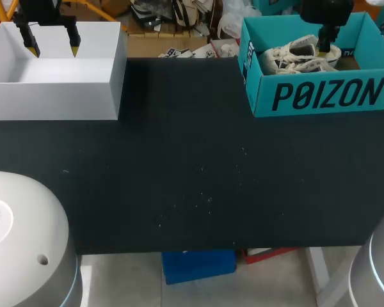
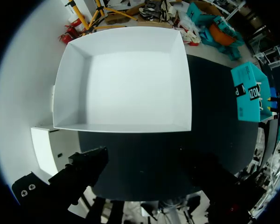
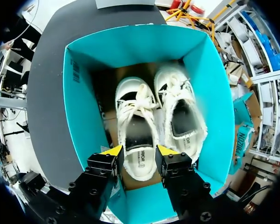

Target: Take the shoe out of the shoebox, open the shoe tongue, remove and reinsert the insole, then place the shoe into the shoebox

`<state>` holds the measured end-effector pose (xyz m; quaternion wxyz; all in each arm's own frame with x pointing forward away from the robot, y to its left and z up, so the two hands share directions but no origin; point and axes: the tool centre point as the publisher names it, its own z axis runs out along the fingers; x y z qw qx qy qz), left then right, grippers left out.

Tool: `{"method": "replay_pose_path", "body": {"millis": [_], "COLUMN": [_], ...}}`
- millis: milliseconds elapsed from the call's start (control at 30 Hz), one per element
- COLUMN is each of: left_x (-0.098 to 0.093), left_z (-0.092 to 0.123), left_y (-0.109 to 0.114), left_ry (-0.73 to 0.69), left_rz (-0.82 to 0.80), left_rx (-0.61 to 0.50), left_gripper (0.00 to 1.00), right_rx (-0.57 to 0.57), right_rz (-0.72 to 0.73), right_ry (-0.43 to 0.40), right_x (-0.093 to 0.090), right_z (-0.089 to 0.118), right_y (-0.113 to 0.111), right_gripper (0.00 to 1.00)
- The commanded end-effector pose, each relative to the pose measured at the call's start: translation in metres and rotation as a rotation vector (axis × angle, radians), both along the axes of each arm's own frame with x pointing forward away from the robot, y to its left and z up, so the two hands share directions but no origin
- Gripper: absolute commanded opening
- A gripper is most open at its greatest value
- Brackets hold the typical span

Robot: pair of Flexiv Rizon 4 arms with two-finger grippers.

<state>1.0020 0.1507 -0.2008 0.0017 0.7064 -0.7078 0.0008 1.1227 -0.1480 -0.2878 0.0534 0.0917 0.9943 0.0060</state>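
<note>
Head view: black table [image 1: 192, 179], white box [image 1: 57, 99] at far left, teal shoebox [image 1: 320, 96] at far right.
The right wrist view shows the shoebox interior in full: a white shoe [image 3: 136, 126] beside a second shoe [image 3: 183, 116], with the right gripper [image 3: 139, 151] spread above the first's heel. The left gripper [image 1: 52, 43], fingers apart, hangs over the white box.

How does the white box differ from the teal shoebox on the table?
Colour: the white box is plain white, the teal shoebox is teal with large dark lettering on its front.
Contents: the teal shoebox holds a pair of white shoes; the white box shows none.
Place: the white box stands at the far left of the table, the teal shoebox at its far right.
Both are open-topped and rectangular.
</note>
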Motion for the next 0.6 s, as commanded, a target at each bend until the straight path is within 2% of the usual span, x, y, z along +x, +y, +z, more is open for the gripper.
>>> {"method": "replay_pose_path", "body": {"millis": [33,600], "left_x": [-0.001,-0.001], "left_z": [0.001,0.001], "left_y": [-0.001,-0.001], "left_ry": [0.001,0.001], "left_rz": [0.001,0.001], "left_rx": [0.002,0.002], "left_gripper": [1.0,1.0], "right_rx": [0.009,0.001], "right_rz": [0.009,0.029], "right_ry": [0.013,0.035], "right_x": [0.015,0.04], "right_z": [-0.021,-0.055], "right_y": [-0.001,-0.009], "right_gripper": [0.4,0.35]}}
